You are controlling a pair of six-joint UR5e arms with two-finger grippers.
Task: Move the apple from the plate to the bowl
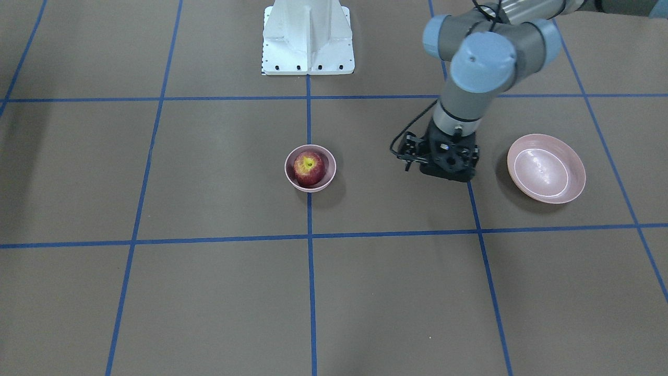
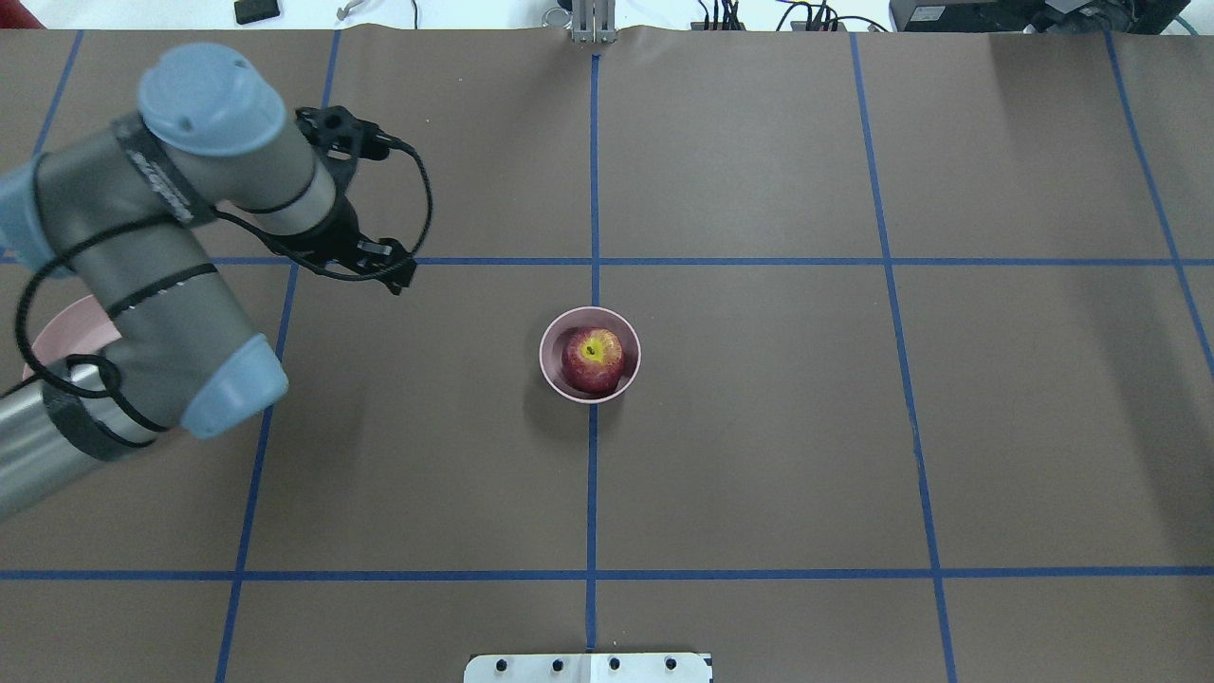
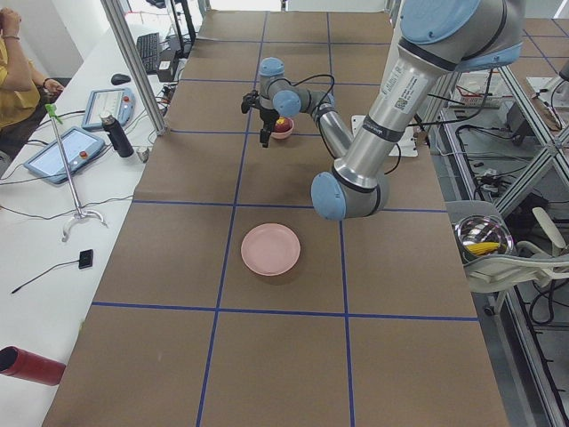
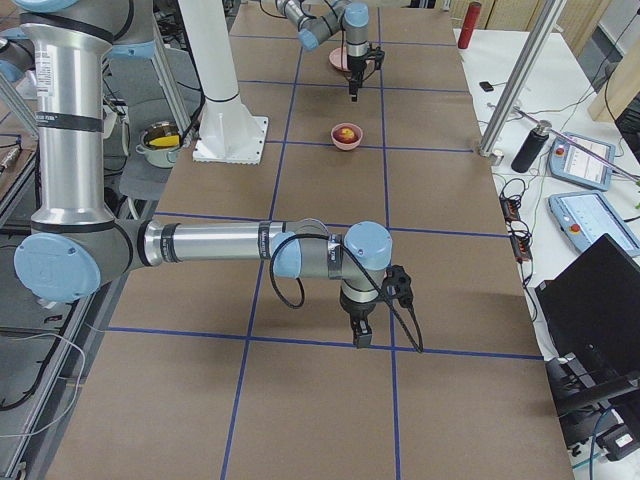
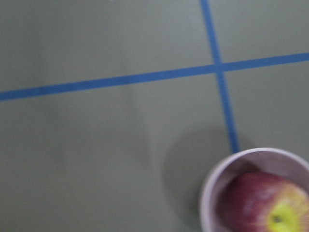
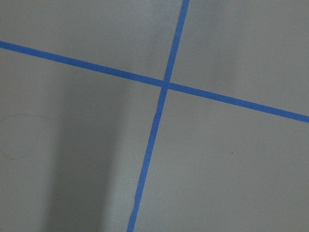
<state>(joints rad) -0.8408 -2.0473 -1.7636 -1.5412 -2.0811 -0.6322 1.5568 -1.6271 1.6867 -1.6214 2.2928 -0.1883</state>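
The dark-red apple (image 1: pixel 309 167) sits inside the small pink bowl (image 1: pixel 289 175) at the table's middle; both also show in the overhead view, the apple (image 2: pixel 593 359) in the bowl (image 2: pixel 553 372). The wide pink plate (image 1: pixel 546 168) lies empty on my left side. My left gripper (image 1: pixel 446 166) hangs above the table between the bowl and the plate, holding nothing I can see. I cannot tell whether it is open or shut. My right gripper (image 4: pixel 360 335) points down at the table far from the bowl; I cannot tell its state.
The white robot base (image 1: pixel 308 39) stands at the table's robot-side edge. Blue tape lines cross the brown tabletop. A side bench with teach pendants (image 3: pixel 76 147) and a seated person (image 3: pixel 18 80) lies along the far edge. A metal bowl (image 3: pixel 483 238) sits off the table.
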